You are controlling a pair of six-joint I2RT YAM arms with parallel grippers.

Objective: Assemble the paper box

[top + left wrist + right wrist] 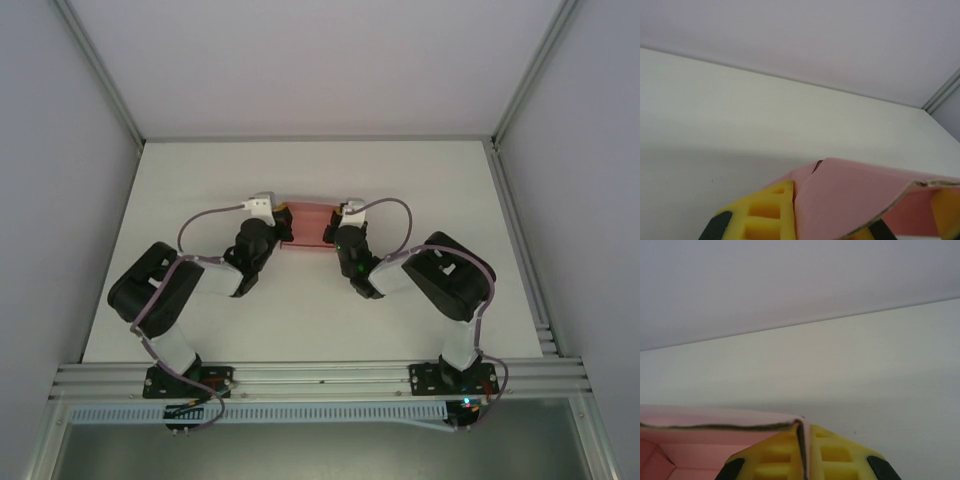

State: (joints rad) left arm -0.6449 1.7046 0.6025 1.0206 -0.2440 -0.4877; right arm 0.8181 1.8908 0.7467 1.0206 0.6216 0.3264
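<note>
From above, the paper box [308, 226] sits at mid-table [300, 320], well clear of the walls, spanning the gap between the two arms. The left gripper [284, 224] meets its left end and the right gripper [335, 228] its right end. Gripping both ends this way would brace the thin card from both sides, so that a fold made at one end does not drag the whole piece.

In the left wrist view, the left gripper [794, 192] is closed on the paper box [855, 195]. One yellow finger [765, 212] is bare, and a pink flap bends over the other and hides it. Its torn-looking edge runs to the right. A yellow patch at the right border may be the opposite gripper's finger, but that is hard to tell.

In the right wrist view, the right gripper [801, 432] is clamped tight on an upright wall of the paper box [700, 455]. The card's edge makes a thin dark line between the two fingers [840, 452]. The open pink interior lies to the left, with bare table beyond it.
</note>
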